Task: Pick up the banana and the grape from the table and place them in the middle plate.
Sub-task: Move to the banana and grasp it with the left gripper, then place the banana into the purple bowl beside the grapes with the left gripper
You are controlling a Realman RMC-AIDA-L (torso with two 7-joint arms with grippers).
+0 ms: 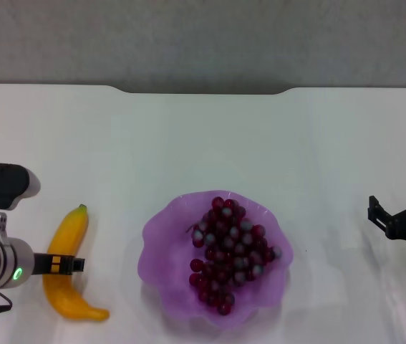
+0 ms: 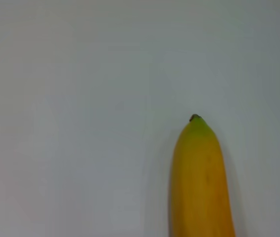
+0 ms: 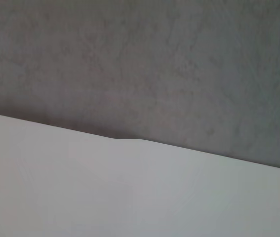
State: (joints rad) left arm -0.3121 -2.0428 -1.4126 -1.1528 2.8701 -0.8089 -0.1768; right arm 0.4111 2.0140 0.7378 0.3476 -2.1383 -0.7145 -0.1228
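The banana (image 1: 70, 269) lies on the white table (image 1: 203, 143) at the near left, its green stem tip pointing away from me. My left gripper (image 1: 65, 264) is over the banana's middle. The left wrist view shows the banana's stem end (image 2: 199, 182) on the bare table (image 2: 80, 98). The grape bunch (image 1: 233, 252) lies inside the purple scalloped plate (image 1: 154, 247) at the near middle. My right gripper (image 1: 397, 204) hangs open and empty at the right, well apart from the plate.
The table's far edge has a shallow notch (image 1: 203, 90) before a grey wall (image 1: 203, 36). The right wrist view shows only the table (image 3: 80, 187) and the wall (image 3: 154, 64).
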